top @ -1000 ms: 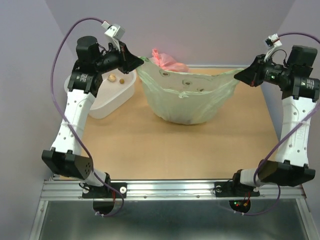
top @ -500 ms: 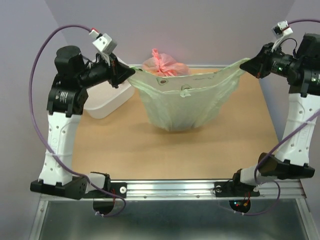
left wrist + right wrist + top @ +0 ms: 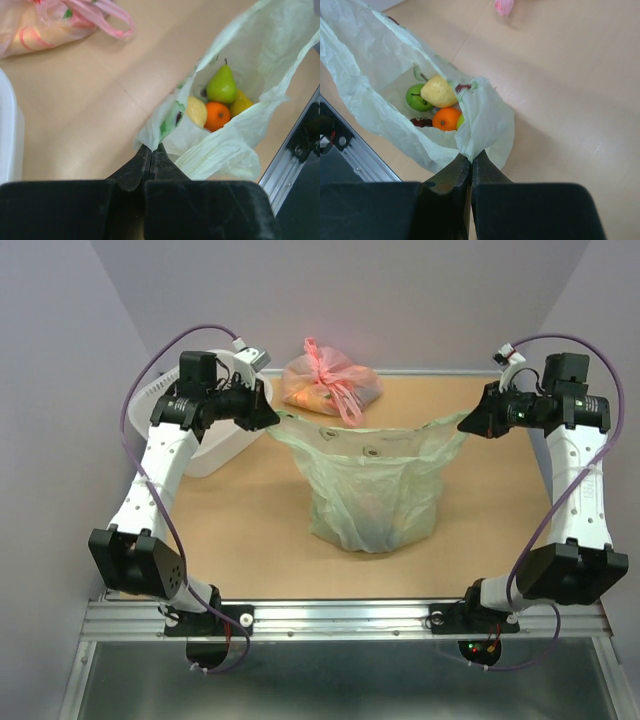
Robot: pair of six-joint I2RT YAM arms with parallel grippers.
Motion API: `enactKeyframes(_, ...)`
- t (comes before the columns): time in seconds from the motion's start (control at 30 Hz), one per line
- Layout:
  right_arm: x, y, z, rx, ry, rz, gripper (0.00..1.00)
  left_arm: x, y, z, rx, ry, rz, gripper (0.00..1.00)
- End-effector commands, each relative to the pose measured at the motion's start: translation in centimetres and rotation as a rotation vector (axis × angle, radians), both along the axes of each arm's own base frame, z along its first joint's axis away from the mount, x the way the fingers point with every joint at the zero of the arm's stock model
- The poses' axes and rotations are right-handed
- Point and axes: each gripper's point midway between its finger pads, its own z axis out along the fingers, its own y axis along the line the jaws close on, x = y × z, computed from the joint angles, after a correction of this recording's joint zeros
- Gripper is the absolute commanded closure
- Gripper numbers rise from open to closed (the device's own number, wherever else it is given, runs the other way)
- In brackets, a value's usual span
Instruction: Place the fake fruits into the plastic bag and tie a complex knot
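Observation:
The pale green plastic bag (image 3: 372, 490) hangs stretched between both arms over the middle of the table, its bottom resting on the tabletop. My left gripper (image 3: 274, 420) is shut on the bag's left handle (image 3: 162, 125), and my right gripper (image 3: 465, 426) is shut on its right handle (image 3: 482, 125). Down inside the open bag lie the fake fruits: a green pear (image 3: 222, 86), an orange (image 3: 217, 115), a yellow lemon-like one (image 3: 196, 111), a yellow pear (image 3: 439, 91), a green round one (image 3: 417, 98) and dark red grapes (image 3: 421, 121). No knot shows.
A tied pink bag (image 3: 330, 382) lies at the back of the table behind the green bag. A white basket (image 3: 215, 445) stands at the back left, partly under my left arm. The metal rail (image 3: 340, 618) runs along the near edge.
Both grippers came down and toward the near side with the bag's handles. The bag now hangs lower and narrower, nearer the front, and the pink bag behind it is fully exposed.

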Motion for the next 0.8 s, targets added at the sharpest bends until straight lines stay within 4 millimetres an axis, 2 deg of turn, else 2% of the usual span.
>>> enactKeyframes(0.0,0.3,0.4,3.2,-0.047,-0.175,0.047,1.00,0.1,0.2,4.3,0.041,-0.195,-0.088,0.87)
enactKeyframes(0.03,0.5,0.3,3.3,-0.049,-0.176,0.041,1.00,-0.1,0.1,5.3,0.033,-0.218,-0.097,0.77)
enactKeyframes(0.07,0.5,0.2,3.7,-0.053,-0.185,0.038,0.99,0.0,-0.1,7.4,0.021,-0.272,-0.104,0.67)
enactKeyframes(0.1,0.5,0.2,4.1,-0.055,-0.196,0.038,1.00,0.0,-0.5,8.6,-0.001,-0.301,-0.124,0.50)
enactKeyframes(0.13,0.4,0.3,4.4,-0.057,-0.205,0.041,1.00,-0.2,-1.3,11.1,-0.017,-0.362,-0.139,0.42)
enactKeyframes(0.17,0.3,0.3,4.5,-0.054,-0.208,0.043,1.00,0.2,-1.4,12.3,-0.021,-0.388,-0.131,0.33)
enactKeyframes(0.2,0.2,0.4,4.9,-0.054,-0.218,0.045,1.00,0.1,-2.8,13.2,-0.021,-0.417,-0.158,0.24)
enactKeyframes(0.23,0.0,0.5,5.2,-0.055,-0.227,0.049,0.99,0.1,-3.8,14.1,-0.020,-0.443,-0.182,0.19)
enactKeyframes(0.27,-0.2,0.6,5.3,-0.056,-0.230,0.053,1.00,-0.2,-6.1,15.0,-0.025,-0.463,-0.237,0.18)
enactKeyframes(0.3,-0.2,0.4,5.4,-0.064,-0.238,0.050,1.00,0.2,-7.0,15.0,-0.014,-0.467,-0.244,0.16)
enactKeyframes(0.33,-0.4,0.4,5.7,-0.073,-0.251,0.053,1.00,1.3,-8.3,13.7,-0.005,-0.435,-0.267,0.16)
enactKeyframes(0.37,-0.5,0.4,5.6,-0.079,-0.254,0.056,0.99,1.4,-9.2,14.2,-0.014,-0.449,-0.284,0.16)
enactKeyframes(0.4,-0.6,0.4,5.6,-0.085,-0.254,0.055,1.00,1.8,-10.1,13.7,-0.009,-0.441,-0.285,0.15)
enactKeyframes(0.43,-0.9,0.3,5.6,-0.099,-0.265,0.055,1.00,1.4,-11.9,13.1,-0.016,-0.430,-0.322,0.15)
enactKeyframes(0.5,-1.1,0.2,5.6,-0.108,-0.267,0.050,0.99,2.1,-14.2,10.8,0.000,-0.393,-0.369,0.12)
enactKeyframes(0.53,-1.2,0.1,5.6,-0.112,-0.269,0.045,1.00,1.1,-16.0,9.8,0.002,-0.375,-0.418,0.12)
enactKeyframes(0.57,-1.5,0.1,5.5,-0.116,-0.270,0.040,0.99,1.3,-17.0,7.7,0.019,-0.336,-0.451,0.11)
enactKeyframes(0.63,-1.8,0.1,5.3,-0.118,-0.266,0.039,1.00,-0.1,-18.8,5.9,0.006,-0.278,-0.523,0.05)
enactKeyframes(0.77,-2.5,0.3,4.9,-0.114,-0.261,0.043,0.99,-1.8,-21.0,2.2,-0.014,-0.150,-0.614,0.02)
